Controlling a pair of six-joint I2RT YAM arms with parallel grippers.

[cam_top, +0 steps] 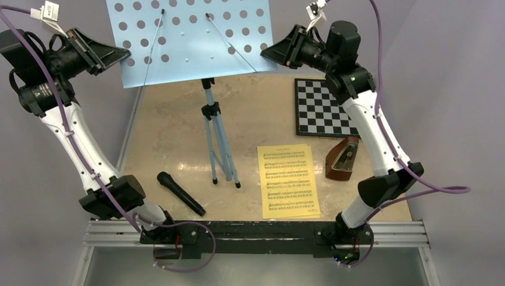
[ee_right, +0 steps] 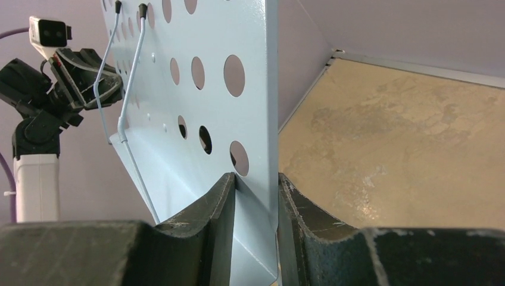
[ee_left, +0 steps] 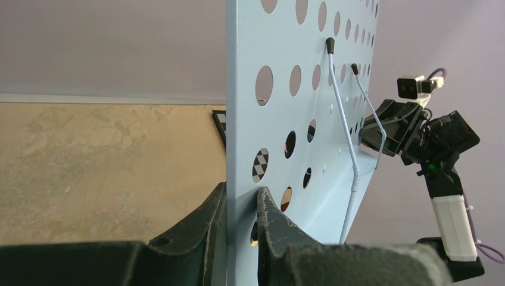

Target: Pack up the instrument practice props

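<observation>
The left gripper (ee_left: 241,199) is nearly closed and has hold of the perforated tray (cam_top: 190,65) of the light-blue music stand (cam_top: 215,128). In the left wrist view the thin edge of the tray stands between the two black fingers (ee_left: 202,226), and both of them press on it, one on each face. The right gripper (ee_right: 256,185) is opened a little wider. The opposite edge of the tray fills the space between its fingers (ee_right: 208,220), and both pads appear to touch the metal, so it grips the same tray. Each gripper sees the other one across the tray, at the far edge.

The tray is high above the table (cam_top: 167,119), stretched between the two grippers. Two thin wire page holders (ee_left: 342,119) lie on the face of the tray. The tripod legs (cam_top: 225,170) go down from the tray, between the two arms, and their feet rest on the table.

The yellow sheet-music pages (cam_top: 289,180) lie flat on the table, well below the right gripper, toward the base of its arm. The brown metronome (cam_top: 343,159) is just beside them, in full view next to the right arm. A chessboard (cam_top: 324,108) lies under the right gripper, and a black microphone (cam_top: 180,193) lies near the base of the left arm.
</observation>
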